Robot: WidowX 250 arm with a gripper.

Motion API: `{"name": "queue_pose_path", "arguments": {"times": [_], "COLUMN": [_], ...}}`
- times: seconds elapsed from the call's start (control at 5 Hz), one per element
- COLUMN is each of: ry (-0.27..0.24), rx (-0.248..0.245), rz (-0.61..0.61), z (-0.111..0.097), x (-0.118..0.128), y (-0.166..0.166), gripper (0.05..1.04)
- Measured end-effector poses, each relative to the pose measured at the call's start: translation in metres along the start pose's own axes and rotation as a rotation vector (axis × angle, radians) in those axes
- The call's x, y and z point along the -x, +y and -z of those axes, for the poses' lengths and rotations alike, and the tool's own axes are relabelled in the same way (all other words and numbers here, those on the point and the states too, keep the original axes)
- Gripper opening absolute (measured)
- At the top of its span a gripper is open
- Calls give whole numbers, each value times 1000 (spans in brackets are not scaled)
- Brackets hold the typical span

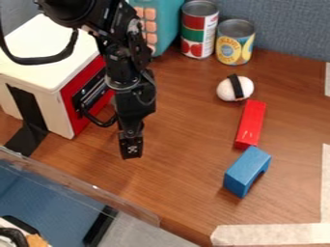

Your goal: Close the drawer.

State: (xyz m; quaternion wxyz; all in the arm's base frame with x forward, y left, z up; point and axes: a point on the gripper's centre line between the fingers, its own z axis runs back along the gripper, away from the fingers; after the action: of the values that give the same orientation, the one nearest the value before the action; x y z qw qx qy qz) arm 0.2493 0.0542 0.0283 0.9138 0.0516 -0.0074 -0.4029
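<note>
A brown wood-grain table lies below a grey-blue fabric partition, with pale tape along it at five o'clock, taking the view's centre as the dial's middle. The drawer, red-fronted with a dark handle, is at ten o'clock in a white cabinet; its front looks level with the cabinet's edge, though the arm partly covers it. The gripper hangs pointing down between seven and eight o'clock, on the near side of the drawer; I cannot tell whether it is released or clenched. A teal object stands at twelve, two cans between twelve and one, a white egg-shaped thing banded in black at two, a red block at three, and a blue arch block between four and five.
</note>
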Motion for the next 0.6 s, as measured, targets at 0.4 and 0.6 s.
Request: {"name": "queue_pose_path", "arguments": {"times": [0.4,0.6], "ry": [-37,-37], "rx": [-38,-122], "rz": [78,-75], "z": [-15,-31], "x": [-75,-81], "y": [-41,-44], "gripper": [1000,1001]}}
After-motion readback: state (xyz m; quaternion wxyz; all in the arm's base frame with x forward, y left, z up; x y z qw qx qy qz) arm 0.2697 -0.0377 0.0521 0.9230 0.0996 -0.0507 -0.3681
